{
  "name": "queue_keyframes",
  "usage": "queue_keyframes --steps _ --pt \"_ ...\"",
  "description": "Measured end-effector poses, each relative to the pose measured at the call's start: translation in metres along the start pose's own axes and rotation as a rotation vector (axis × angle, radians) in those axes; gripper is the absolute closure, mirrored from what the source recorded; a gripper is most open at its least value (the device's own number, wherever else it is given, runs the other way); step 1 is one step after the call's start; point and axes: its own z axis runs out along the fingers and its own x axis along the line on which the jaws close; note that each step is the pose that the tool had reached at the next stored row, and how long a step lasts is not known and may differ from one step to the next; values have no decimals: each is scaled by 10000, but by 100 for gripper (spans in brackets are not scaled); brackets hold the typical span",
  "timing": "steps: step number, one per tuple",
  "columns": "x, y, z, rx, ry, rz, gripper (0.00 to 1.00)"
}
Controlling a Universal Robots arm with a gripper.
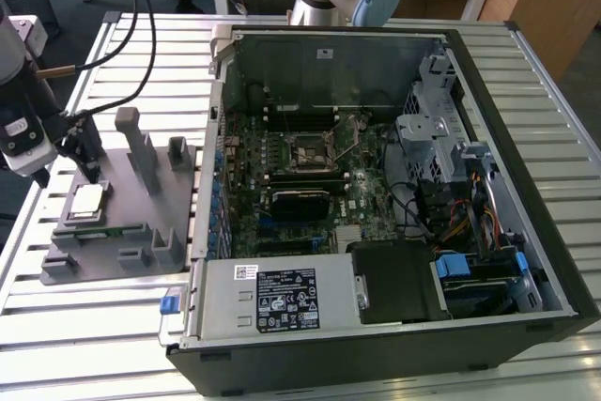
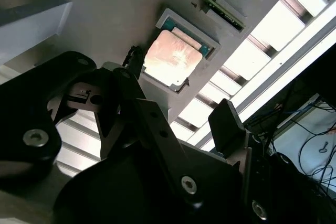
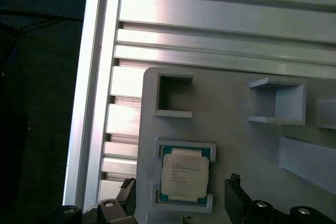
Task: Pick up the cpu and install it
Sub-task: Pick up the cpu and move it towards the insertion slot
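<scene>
Gripper (image 1: 86, 159) hung at the exterior view's left, fingers (image 3: 237, 196) spread wide, gripping nothing, over the cpu (image 1: 86, 202). Cpu lay flat in its recess in the grey holder (image 1: 131, 232) on the slatted table (image 1: 56, 326). Open computer case (image 1: 376, 185) stood toward the exterior view's right, well apart from the cpu.

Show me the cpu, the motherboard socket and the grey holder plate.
cpu (image 3: 184, 174): first wrist view, middle of metal top.
motherboard socket (image 1: 313, 150): exterior view, its centre.
grey holder plate (image 1: 122, 206): exterior view, bare flat part.
</scene>
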Motion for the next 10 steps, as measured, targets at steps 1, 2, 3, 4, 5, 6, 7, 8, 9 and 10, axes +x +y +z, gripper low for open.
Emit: queue_keyframes --steps 1,2,3,4,5,6,7,8,9,10 --pt "0 0 16 9 1 0 24" --pt "0 -1 31 17 -1 0 24" --pt "0 -2 46 21 -1 0 24" --pt "0 -2 63 25 -5 0 24" --pt "0 -3 81 27 -12 0 24" --pt "-1 -3 98 28 -20 0 24" --pt "-1 -4 112 30 -29 -1 24" --pt "-1 -5 125 31 -44 -1 24" --pt "0 -5 136 35 -67 -2 24" --pt "0 -5 145 39 -99 -3 24"
